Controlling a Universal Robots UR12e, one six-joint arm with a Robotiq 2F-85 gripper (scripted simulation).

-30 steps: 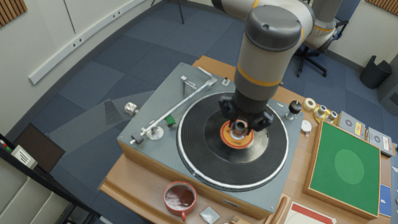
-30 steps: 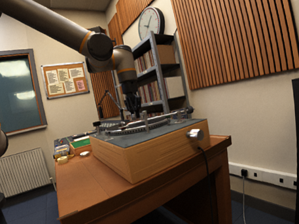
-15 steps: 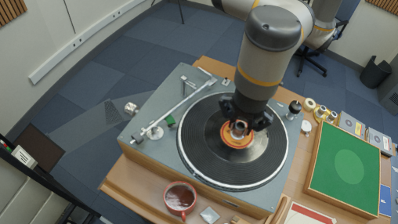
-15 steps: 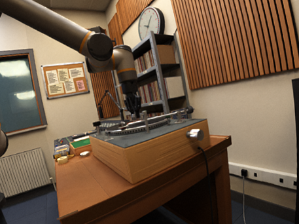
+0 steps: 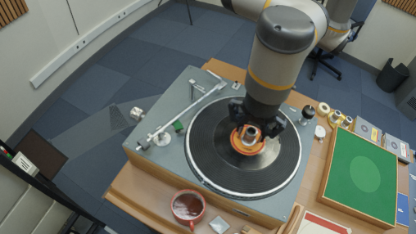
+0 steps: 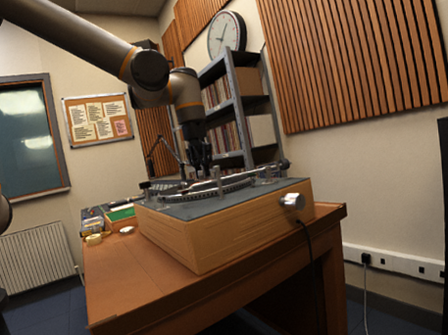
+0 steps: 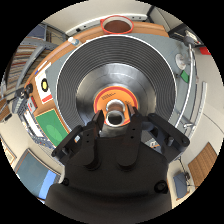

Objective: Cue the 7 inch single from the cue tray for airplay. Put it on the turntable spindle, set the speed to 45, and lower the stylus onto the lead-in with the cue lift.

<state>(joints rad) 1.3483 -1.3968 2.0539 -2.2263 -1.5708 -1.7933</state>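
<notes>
A silver adapter hub (image 7: 115, 114) stands at the centre of the orange-labelled 7 inch single (image 5: 245, 141), which lies flat on the black platter (image 5: 243, 146) of the turntable. My gripper (image 7: 115, 117) hangs open right over that hub and holds nothing. The tonearm (image 5: 184, 109) rests in its cradle along the left of the deck, off the record, with a green tab (image 5: 177, 125) by its base. From the second side camera the gripper (image 6: 200, 162) is seen low over the platter (image 6: 202, 188).
The green cue tray (image 5: 361, 175) sits empty on the desk right of the turntable. A red mug (image 5: 188, 205) stands at the desk's front edge. A black knob (image 5: 307, 113), a tape roll (image 5: 323, 109) and small jars (image 5: 341, 118) crowd the deck's far right corner.
</notes>
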